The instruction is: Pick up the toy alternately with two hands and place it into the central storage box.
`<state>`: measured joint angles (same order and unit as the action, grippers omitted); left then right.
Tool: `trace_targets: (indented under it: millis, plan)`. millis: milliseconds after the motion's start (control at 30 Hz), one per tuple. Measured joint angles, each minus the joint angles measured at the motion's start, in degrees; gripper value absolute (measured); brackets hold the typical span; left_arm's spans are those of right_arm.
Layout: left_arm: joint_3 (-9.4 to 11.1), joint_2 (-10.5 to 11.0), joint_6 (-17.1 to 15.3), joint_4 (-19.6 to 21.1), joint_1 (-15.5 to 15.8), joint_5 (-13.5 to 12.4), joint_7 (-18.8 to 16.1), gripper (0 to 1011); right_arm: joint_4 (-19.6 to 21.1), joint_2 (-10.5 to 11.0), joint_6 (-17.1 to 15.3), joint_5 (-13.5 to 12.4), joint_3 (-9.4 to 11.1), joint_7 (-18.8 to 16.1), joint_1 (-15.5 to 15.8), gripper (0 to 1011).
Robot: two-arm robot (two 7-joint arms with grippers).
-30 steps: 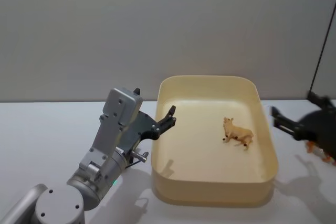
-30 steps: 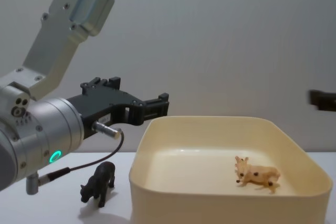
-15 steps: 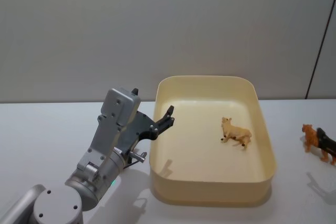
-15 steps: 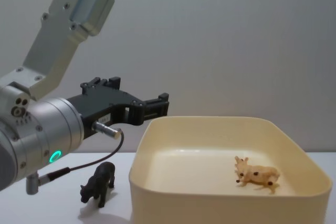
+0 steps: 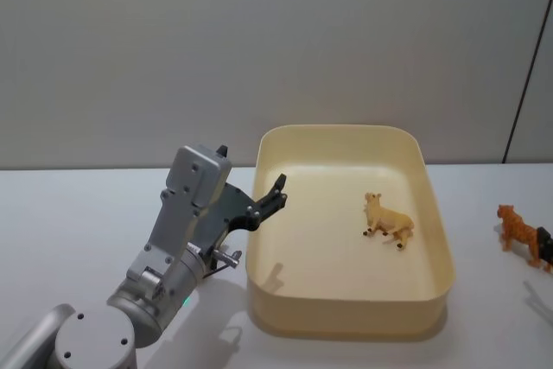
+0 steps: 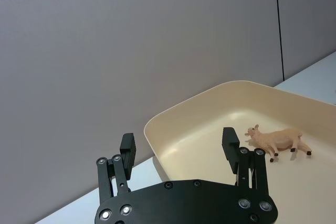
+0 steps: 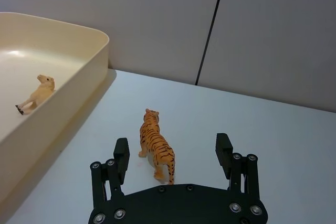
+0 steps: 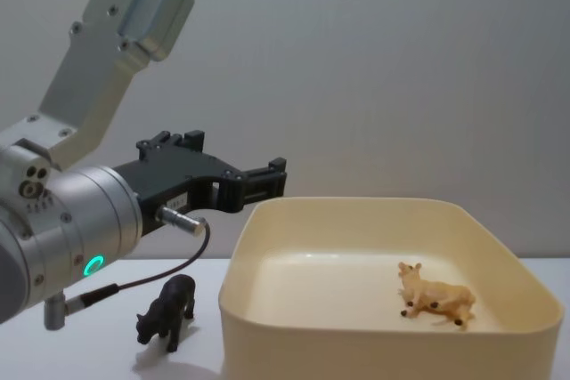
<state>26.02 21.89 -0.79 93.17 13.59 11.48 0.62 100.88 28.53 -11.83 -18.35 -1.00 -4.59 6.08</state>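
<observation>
1. Left gripper (image 6: 178,148), jaws spread, hovers at the left rim of your rounded cream-yellow plastic tub (image 5: 346,130).
2. Right gripper (image 7: 173,150), jaws apart, hangs by the striped orange toy tiger (image 7: 156,142), right of the tub.

Table (image 5: 69,213): white and matte; I see it run flat back to the wall.
Wall (image 5: 259,41): plain grey panels.
Seam (image 7: 212,24): thin dark line between panels, right side, ending at the table's far edge.
</observation>
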Motion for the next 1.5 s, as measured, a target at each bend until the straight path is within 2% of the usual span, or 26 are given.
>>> trace_targets:
  millis: [933,967,1133,1400,1500]
  plan:
    - [0.00,0.00,0.00,0.00,0.00,0.00,0.00,1001,-15.66,-5.82,-0.91,3.63,-4.35,-1.77,-11.02,994]
    - [0.00,0.00,0.00,0.00,0.00,0.00,0.00,1001,-15.93,-5.92,-0.91,3.69,-4.42,-1.81,-11.22,950]
    - [0.00,0.00,0.00,0.00,0.00,0.00,0.00,1001,-17.22,-6.43,-0.94,4.00,-4.79,-2.01,-12.13,855]
    - [0.00,0.00,0.00,0.00,0.00,0.00,0.00,1001,-18.56,-6.95,-0.94,4.35,-5.17,-2.24,-13.11,601]
    - [0.00,0.00,0.00,0.00,0.00,0.00,0.00,1001,-18.58,-6.98,-0.88,4.36,-5.18,-2.32,-13.13,534]
